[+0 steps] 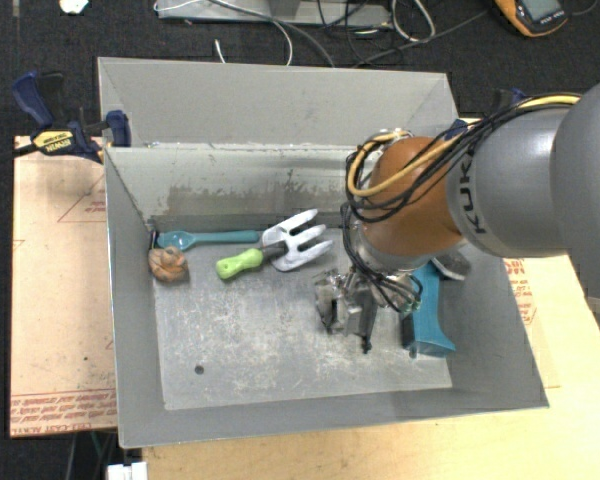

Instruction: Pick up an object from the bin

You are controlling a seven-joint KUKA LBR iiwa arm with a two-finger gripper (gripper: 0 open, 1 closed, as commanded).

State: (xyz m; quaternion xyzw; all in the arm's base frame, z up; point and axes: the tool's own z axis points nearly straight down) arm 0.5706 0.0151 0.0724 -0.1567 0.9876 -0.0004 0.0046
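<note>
Gripper (pixel 352 316) hangs low over bare bin (pixel 240 368) floor, near right. Whether it is open or closed cannot be told, and nothing shows in its grasp. Closest is the blue block (pixel 432 313), just beside it at 3 o'clock, long axis 12 to 6, so probably the easiest pick. Farther, at 10 o'clock, the fork (pixel 290 243) lies 8 to 2, green handle leftward. Beyond it the teal spoon (pixel 215 236) runs along the back wall. The brown lump (pixel 167 263) sits about 9, well apart.

A forked tool (pixel 280 248) lies left of the claw (pixel 355 323), with a spoon (pixel 205 237) and lump (pixel 167 263) farther left. A slab (pixel 435 318) lies just right.
</note>
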